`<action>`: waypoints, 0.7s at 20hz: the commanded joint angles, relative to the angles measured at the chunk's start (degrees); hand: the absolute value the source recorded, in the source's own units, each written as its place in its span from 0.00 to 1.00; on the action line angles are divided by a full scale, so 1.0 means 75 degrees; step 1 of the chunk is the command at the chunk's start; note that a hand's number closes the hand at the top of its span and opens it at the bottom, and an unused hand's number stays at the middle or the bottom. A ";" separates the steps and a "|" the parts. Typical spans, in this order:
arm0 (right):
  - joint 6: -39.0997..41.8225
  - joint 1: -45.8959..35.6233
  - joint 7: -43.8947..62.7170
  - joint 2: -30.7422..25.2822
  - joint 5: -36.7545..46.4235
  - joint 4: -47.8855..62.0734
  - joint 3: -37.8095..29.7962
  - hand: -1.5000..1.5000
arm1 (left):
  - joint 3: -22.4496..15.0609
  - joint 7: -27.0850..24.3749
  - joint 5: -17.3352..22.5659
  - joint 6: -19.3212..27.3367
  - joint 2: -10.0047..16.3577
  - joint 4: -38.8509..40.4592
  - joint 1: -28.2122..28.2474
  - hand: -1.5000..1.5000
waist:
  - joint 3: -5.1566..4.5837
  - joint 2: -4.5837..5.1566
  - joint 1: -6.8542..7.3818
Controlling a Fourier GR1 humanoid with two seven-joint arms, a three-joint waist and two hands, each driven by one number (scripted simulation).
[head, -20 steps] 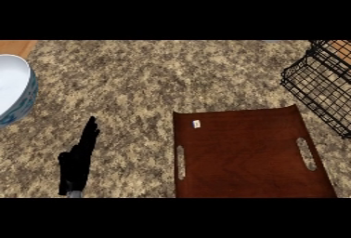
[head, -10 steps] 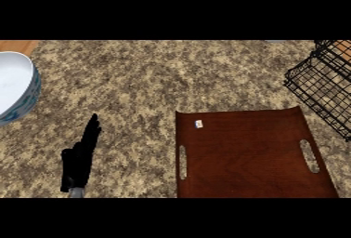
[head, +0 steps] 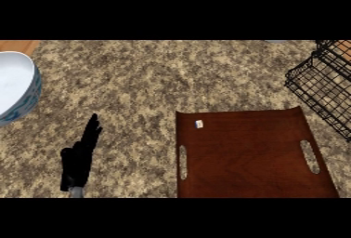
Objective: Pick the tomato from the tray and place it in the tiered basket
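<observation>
A dark brown tray (head: pixel 254 158) with two handle slots lies on the speckled counter at the lower right; only a small white tag (head: pixel 199 123) shows on it near its far left corner. No tomato is in view. The black wire tiered basket (head: pixel 322 88) stands at the right edge, partly cut off. My left hand (head: pixel 79 158) rests at the lower left, fingers straight and pointing up, apart from the tray. My right hand does not show.
A white bowl with a blue patterned outside (head: pixel 17 88) sits at the left edge. A strip of wooden surface (head: pixel 17 45) shows at the top left corner.
The view has shifted slightly, so the tray, basket and bowl sit a little differently in the picture. My left hand has risen a bit and stays open.
</observation>
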 commanded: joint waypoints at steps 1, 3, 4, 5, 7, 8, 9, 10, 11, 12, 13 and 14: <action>-0.0220 -0.0695 -0.0311 0.0064 0.0430 0.1218 0.0460 1.00 | 0.0132 -0.0148 -0.0156 0.0215 -0.0241 0.0740 -0.0148 0.50 | -0.0056 0.0048 -0.0049; -0.1137 -0.0131 -0.0486 0.0746 0.0720 0.1120 0.0474 1.00 | -0.0047 0.0428 -0.0117 0.0068 0.0040 -0.0350 0.0505 0.50 | -0.0048 0.0021 -0.0058; -0.0762 -0.1078 -0.0259 0.0452 0.0828 0.1902 0.0695 1.00 | 0.0049 -0.0235 -0.0173 0.0029 -0.0181 0.0712 0.0027 0.50 | -0.0056 0.0061 -0.0008; -0.0992 -0.1196 -0.0540 0.0496 0.0820 0.2342 0.0565 1.00 | -0.0067 0.0007 -0.0109 -0.0049 -0.0170 0.0220 0.0258 0.50 | -0.0052 0.0052 0.0005; -0.1187 -0.1284 -0.0821 0.0659 0.0975 0.2692 0.0716 1.00 | 0.0104 0.0286 -0.0112 -0.0005 -0.0133 0.0410 -0.0083 0.50 | -0.0051 0.0057 -0.0022; -0.1673 -0.0957 -0.1239 0.0914 0.0709 0.2887 0.0321 1.00 | -0.0240 0.0437 -0.0329 0.0203 -0.0249 -0.0240 0.0375 0.50 | -0.0044 0.0042 -0.0026; -0.1447 -0.1339 -0.1050 0.0870 0.0430 0.2933 0.0134 1.00 | 0.0025 -0.0094 -0.0037 -0.0266 -0.0005 0.0230 0.0473 0.50 | -0.0050 0.0047 -0.0021; -0.1634 -0.1120 -0.0888 0.1222 0.0341 0.2651 0.0117 1.00 | -0.0095 -0.0207 -0.0232 0.0076 -0.0315 0.0377 0.0503 0.50 | -0.0051 0.0029 -0.0089; -0.1881 -0.1237 -0.1060 0.1323 -0.0050 0.3058 -0.0369 1.00 | 0.0155 0.0155 0.0030 -0.0252 0.0085 0.0078 0.0335 0.50 | -0.0040 0.0053 -0.0018; -0.2213 -0.1265 -0.1076 0.1764 -0.0028 0.3085 -0.0266 0.00 | -0.0206 0.0494 -0.0448 0.0353 -0.0347 -0.0026 0.0070 0.50 | -0.0037 0.0052 -0.0038; -0.1848 -0.1643 -0.1283 0.1435 -0.0382 0.3544 -0.0586 0.00 | -0.0108 0.0450 -0.0304 0.0077 -0.0111 -0.0136 0.0206 0.50 | -0.0037 0.0062 0.0023; -0.1982 -0.1541 -0.1698 0.1444 -0.0572 0.3804 -0.0819 0.00 | 0.0115 -0.0075 -0.0144 -0.0043 -0.0118 0.0317 0.0237 0.50 | -0.0040 0.0081 -0.0005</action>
